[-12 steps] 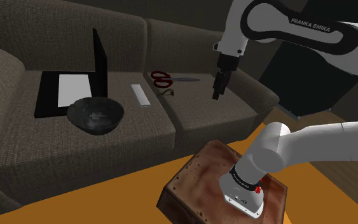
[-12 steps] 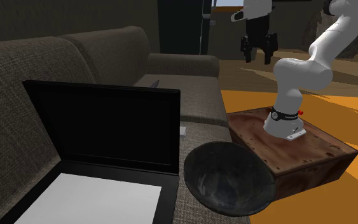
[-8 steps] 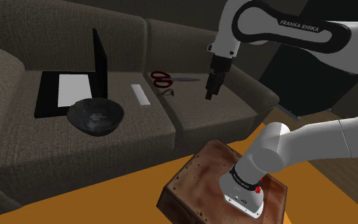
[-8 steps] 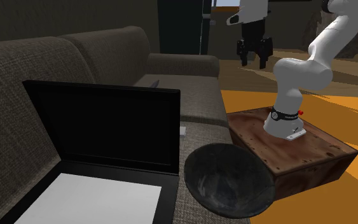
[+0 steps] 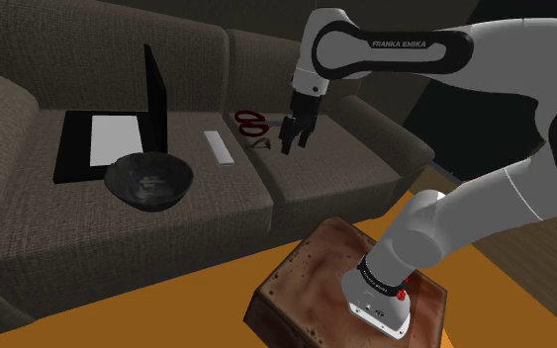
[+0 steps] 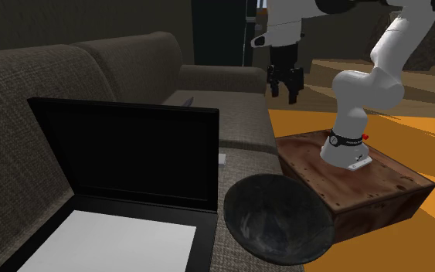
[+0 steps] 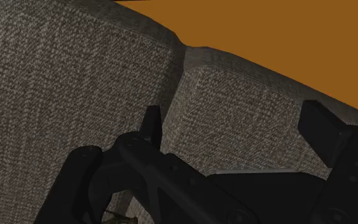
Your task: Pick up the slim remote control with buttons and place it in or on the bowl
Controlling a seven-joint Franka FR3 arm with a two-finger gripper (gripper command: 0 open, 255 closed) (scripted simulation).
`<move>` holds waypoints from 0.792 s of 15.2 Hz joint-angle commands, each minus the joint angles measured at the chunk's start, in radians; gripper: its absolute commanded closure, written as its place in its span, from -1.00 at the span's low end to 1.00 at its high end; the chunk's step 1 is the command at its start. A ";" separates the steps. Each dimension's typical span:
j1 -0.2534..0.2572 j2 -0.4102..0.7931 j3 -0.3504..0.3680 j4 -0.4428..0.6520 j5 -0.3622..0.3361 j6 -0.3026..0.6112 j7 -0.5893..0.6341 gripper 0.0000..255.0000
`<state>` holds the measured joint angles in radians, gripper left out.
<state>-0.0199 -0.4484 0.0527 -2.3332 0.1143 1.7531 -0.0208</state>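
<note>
The slim white remote (image 5: 219, 148) lies flat on the sofa seat, between the dark bowl (image 5: 148, 180) and the red-handled scissors (image 5: 251, 123). The bowl (image 6: 277, 218) sits upright on the same cushion near its front edge. My black gripper (image 5: 294, 141) hangs open above the seat cushion just to the shoulder view's right of the scissors, well apart from the remote. It is also seen over the sofa's far end (image 6: 282, 94). In the wrist view the fingertips (image 7: 152, 121) stand wide apart over brown sofa fabric, with nothing between them.
An open black laptop (image 5: 108, 124) stands on the seat behind the bowl, its screen upright (image 6: 123, 162). The sofa's armrest (image 5: 395, 138) rises beyond the gripper. My stand (image 5: 350, 292) is a brown box on the orange floor (image 6: 409, 131).
The arm has swung to the shoulder view's left and lower, carrying the open gripper from over the armrest side to beside the scissors. Remote, bowl and laptop have not moved.
</note>
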 commanded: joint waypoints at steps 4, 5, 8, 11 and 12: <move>-0.007 0.175 0.031 0.080 -0.014 0.129 0.072 -1.00; -0.008 0.210 0.035 0.101 -0.019 0.150 0.086 -1.00; -0.012 0.318 0.047 0.170 -0.039 0.207 0.131 -1.00; -0.013 0.426 0.053 0.250 -0.064 0.252 0.178 -1.00; -0.013 0.463 0.054 0.280 -0.073 0.265 0.193 -1.00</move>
<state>-0.0338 -0.0263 0.1038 -2.0940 0.0503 2.0106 0.1524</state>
